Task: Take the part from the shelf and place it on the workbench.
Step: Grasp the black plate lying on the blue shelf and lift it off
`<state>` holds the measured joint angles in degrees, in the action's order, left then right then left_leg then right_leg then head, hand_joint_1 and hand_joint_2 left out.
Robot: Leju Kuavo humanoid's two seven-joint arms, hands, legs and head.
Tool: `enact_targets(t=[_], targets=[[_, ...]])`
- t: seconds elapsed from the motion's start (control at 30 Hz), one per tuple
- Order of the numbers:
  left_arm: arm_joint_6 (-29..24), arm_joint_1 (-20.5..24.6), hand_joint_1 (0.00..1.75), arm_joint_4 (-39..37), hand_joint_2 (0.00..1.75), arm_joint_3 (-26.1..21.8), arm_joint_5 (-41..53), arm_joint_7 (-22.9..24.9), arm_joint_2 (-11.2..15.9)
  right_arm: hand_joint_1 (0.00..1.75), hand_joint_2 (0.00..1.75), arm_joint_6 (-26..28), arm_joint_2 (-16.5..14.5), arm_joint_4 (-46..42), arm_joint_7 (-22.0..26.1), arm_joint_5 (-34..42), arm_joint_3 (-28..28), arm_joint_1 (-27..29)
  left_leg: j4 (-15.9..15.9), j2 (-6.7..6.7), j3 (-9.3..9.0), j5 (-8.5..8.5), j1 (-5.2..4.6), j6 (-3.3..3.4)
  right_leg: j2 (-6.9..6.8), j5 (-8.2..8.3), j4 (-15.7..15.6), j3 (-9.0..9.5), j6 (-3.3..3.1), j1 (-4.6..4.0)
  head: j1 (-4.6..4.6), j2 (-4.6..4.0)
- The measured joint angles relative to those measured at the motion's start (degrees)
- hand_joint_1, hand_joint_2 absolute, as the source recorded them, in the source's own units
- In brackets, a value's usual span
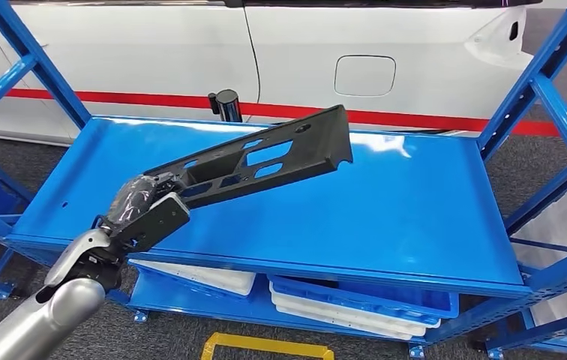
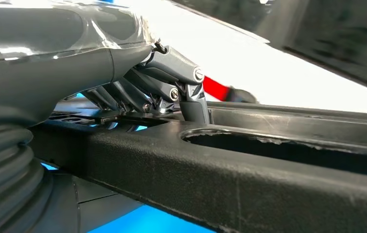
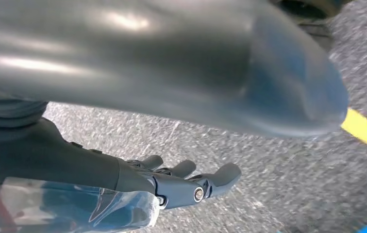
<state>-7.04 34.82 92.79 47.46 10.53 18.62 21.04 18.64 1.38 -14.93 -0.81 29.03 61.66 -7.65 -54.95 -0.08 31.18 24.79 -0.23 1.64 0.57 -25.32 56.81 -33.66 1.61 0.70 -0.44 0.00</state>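
While the left hand (image 1: 143, 212) is clamping one end of the long black plastic trim part (image 1: 265, 161), the part is hanging above the blue shelf deck (image 1: 415, 202), its near end at about eight o'clock on the deck and its far end reaching toward one o'clock, close to the white car body (image 1: 385, 45) behind the rack. In the left wrist view the fingers (image 2: 172, 82) are curling down over the part's (image 2: 249, 179) ribbed edge beside a slot, so the grip is sitting at the very end and the whole length is cantilevering away from the hand. It appears to be lifting clear of the deck, though whether the far tip is touching the deck is hard to judge. The right hand (image 3: 186, 187) is hanging toward the grey floor with its fingers stretched apart and nothing in them, well away from the part. The coming carry is likely depending on that long axis: swinging it out between the blue uprights (image 1: 543, 75) probably means keeping the far end from sweeping into them.
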Motion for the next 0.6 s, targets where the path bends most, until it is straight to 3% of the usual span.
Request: enact_targets(t=[0.07, 0.13, 0.2, 0.23, 0.27, 0.3, 0.37, 0.43, 0.53, 0.6], targets=[[-0.2, 0.0, 1.75, 1.4, 1.75, -0.1, -7.1, -0.9, -0.2, 0.00, 0.00, 0.3, 0.0, 0.0, 0.0, 0.2, 0.0, 0.2, -0.8, 0.01, 0.35, 0.63, 0.17, -0.31, 0.02, 0.11, -0.1, -0.01, -0.44, 0.08, 0.00, 0.00], [-1.3, -0.1, 1.75, 2.5, 0.87, -0.5, -15.7, -2.1, -0.2, 0.00, 0.00, 0.6, 0.0, 0.0, 0.1, 0.3, 0.0, 0.2, -5.6, 0.03, 2.46, 3.44, 0.41, -1.00, 0.03, 0.20, -0.1, 0.02, -0.86, 0.27, -0.06, 0.00], [-3.2, -0.1, 1.75, 3.4, 0.00, -1.2, -22.4, -3.8, -0.2, 0.00, 0.00, 0.7, -0.1, 0.0, 0.2, 0.3, 0.0, 0.2, -14.0, 0.04, 6.33, 7.14, 0.57, -1.60, 0.03, 0.17, -0.1, 0.00, -1.05, 0.28, -0.11, 0.00], [-4.1, -0.2, 1.75, 3.7, 0.00, -1.6, -25.0, -4.9, -0.2, 0.00, 0.00, 0.7, -0.2, 0.0, 0.2, 0.3, 0.0, 0.3, -17.2, 0.04, 7.95, 8.06, 0.60, -1.72, 0.02, 0.16, -0.1, 0.00, -1.07, 0.28, -0.12, 0.00], [-4.9, -0.4, 1.75, 3.9, 0.00, -1.9, -27.1, -6.1, -0.1, 0.00, 0.00, 0.7, -0.2, 0.0, 0.2, 0.3, 0.0, 0.3, -18.3, 0.04, 8.65, 7.89, 0.60, -1.69, 0.02, 0.14, -0.1, 0.03, -1.08, 0.27, -0.13, 0.00], [-5.6, -0.7, 1.75, 4.2, 0.00, -2.3, -29.0, -7.5, 0.1, 0.00, 0.00, 0.7, -0.2, 0.0, 0.2, 0.3, 0.0, 0.3, -16.9, 0.04, 8.17, 6.63, 0.59, -1.55, 0.04, 0.13, -0.1, 0.09, -1.07, 0.25, -0.13, 0.00], [-6.6, -1.1, 1.75, 5.0, 0.00, -3.3, -31.9, -10.3, 0.4, 0.00, 0.00, 0.7, -0.2, 0.0, 0.2, 0.3, 0.0, 0.4, -8.4, 0.04, 4.47, 2.37, 0.43, -0.86, 0.12, 0.10, -0.2, 0.26, -1.05, 0.19, -0.14, 0.00], [-7.3, -1.3, 1.75, 5.8, 0.00, -4.1, -33.3, -12.1, 0.6, 0.00, 0.00, 0.7, -0.4, 0.0, 0.2, 0.3, 0.0, 0.4, -1.5, 0.07, 1.40, -0.13, 0.04, -0.19, 0.14, 0.07, -0.2, 0.25, -0.88, 0.06, -0.14, 0.00], [-7.9, -1.9, 1.75, 6.7, 0.00, -4.9, -33.7, -13.2, 0.9, 0.00, 0.00, 0.8, -0.5, 0.0, 0.2, 0.3, 0.0, 0.5, 0.2, 0.07, 0.80, -0.51, -0.31, 0.23, 0.02, 0.10, -0.4, 0.25, -0.12, -0.04, -0.13, 0.00], [-8.7, -2.5, 1.75, 7.6, 0.00, -5.4, -33.3, -14.5, 1.0, 0.00, 0.00, 0.9, -0.5, 0.0, 0.3, 0.4, 0.0, 0.6, 0.7, 0.10, 0.45, -0.93, -0.03, 0.63, -0.07, -0.88, 0.7, -0.13, 0.47, -0.03, -0.08, 0.00]])
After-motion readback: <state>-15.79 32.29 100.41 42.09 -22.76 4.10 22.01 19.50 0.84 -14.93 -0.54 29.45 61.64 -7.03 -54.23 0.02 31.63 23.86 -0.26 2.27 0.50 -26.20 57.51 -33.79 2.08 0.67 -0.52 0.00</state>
